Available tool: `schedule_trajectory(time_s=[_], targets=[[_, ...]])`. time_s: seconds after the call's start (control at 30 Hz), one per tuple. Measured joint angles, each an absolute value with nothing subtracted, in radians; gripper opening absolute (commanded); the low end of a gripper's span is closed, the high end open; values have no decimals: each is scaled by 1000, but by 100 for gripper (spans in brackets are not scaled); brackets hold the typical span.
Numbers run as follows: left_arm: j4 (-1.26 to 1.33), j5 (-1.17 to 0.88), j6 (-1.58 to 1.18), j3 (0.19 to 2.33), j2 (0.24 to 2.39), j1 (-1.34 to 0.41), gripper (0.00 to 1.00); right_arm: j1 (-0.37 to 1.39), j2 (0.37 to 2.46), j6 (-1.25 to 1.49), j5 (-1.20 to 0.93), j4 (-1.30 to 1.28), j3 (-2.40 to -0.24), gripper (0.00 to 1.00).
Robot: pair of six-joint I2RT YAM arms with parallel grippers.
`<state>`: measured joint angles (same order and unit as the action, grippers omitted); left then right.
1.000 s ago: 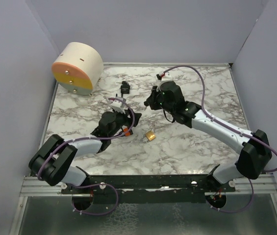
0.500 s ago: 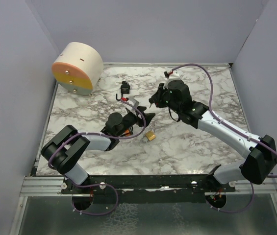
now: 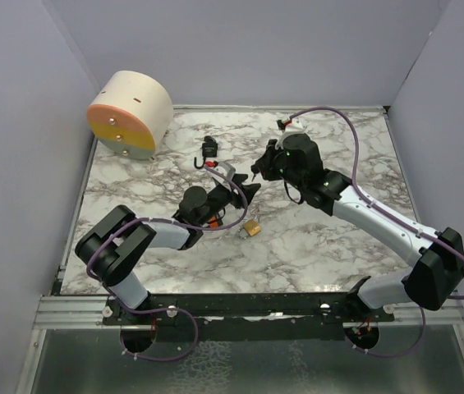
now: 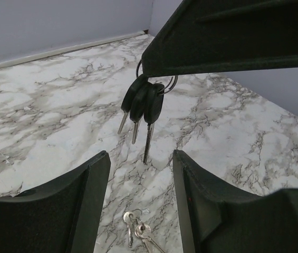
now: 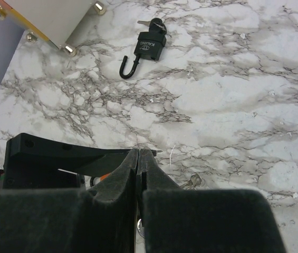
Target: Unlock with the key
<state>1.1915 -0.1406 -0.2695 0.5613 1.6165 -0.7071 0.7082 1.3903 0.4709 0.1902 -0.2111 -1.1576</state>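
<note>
Keys (image 4: 143, 103) hang blades-down from the right gripper (image 5: 140, 155), pinched shut on their ring. They dangle just ahead of the left gripper (image 4: 141, 166), whose jaws stand half open on nothing. Nearest that left gripper, the brass padlock (image 3: 251, 227) lies on the table (image 3: 338, 148), toward the arm bases.

**Left arm** (image 3: 145, 238): is lying low over the table, elbow folding back near its base, forearm pointing rightward toward the centre.
**Left gripper** (image 3: 244, 190): its fingers (image 4: 75, 205) are standing apart, gripping nothing.
**Right arm** (image 3: 371, 215): is stretching diagonally from its base toward the centre, wrist pitching downward.
**Right gripper** (image 3: 254, 172): its fingers are pressing together, pinching the ring of a bunch of keys (image 4: 143, 105) that is hanging just above the left gripper's gap.
</note>
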Motion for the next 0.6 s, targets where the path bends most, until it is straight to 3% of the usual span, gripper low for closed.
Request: schedule_trajectory(time_s=[0.27,0.47,0.6], targets=[[1199,-141,-259,583,1645,-707,36,705,1385,471,186,-212,-1156,1],[1203,-139,-254,583,1645,-707,8,700,1385,471,185,-213,-1154,1],[1203,-138,-250,583,1645,-707,0,698,1385,471,185,-212,-1154,1]])
